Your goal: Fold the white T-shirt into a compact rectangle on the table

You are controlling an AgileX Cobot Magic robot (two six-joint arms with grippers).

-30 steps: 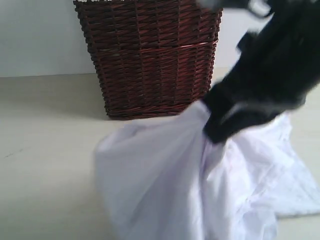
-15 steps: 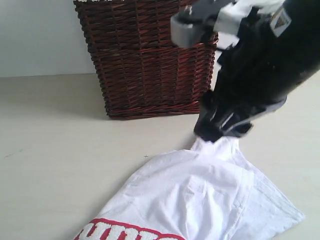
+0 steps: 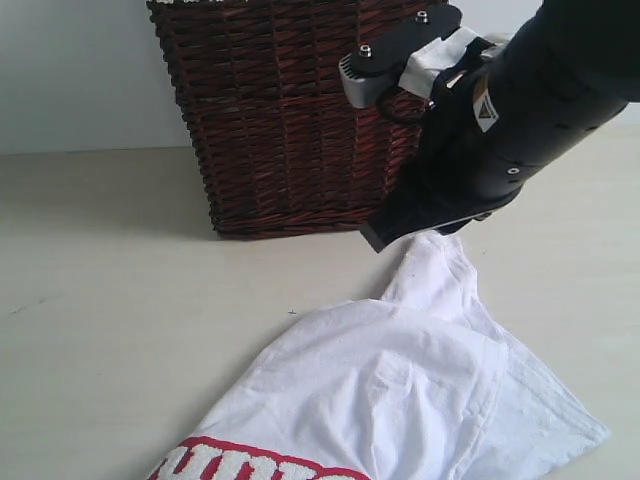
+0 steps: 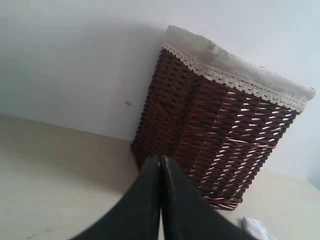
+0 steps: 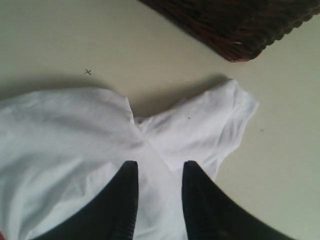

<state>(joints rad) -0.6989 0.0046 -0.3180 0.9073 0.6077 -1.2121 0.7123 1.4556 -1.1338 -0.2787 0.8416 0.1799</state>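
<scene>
Two black fingers of my right gripper [image 5: 160,167] stand spread apart and pinch nothing. The cloth of the large white cotton T-shirt [image 5: 75,130] shows in the gap between them, and I cannot tell whether the tips touch it or hang just above. One short sleeve [image 5: 215,120] fans out beyond the fingers, toward the foot of the dark brown wicker basket [image 3: 300,120]. My left gripper [image 4: 160,162] is pressed together on nothing, held up off the work and facing the basket and its white lace rim [image 4: 230,80].

The shirt lies in a loose heap on the pale cream table [image 3: 100,300], just in front of the basket. Its red-edged letters [image 3: 250,465] face up at the near edge of the exterior view, and its body is creased.

I judge the task barely begun: this is the spreading step, with no fold made. Next I need a hold on an edge, probably that sleeve or a shoulder, and a pull to flatten the cloth well clear of the basket.

My count: two grippers, one shirt, one basket, one sleeve plainly showing, and one small dark cross mark [image 5: 88,72] on the table.
</scene>
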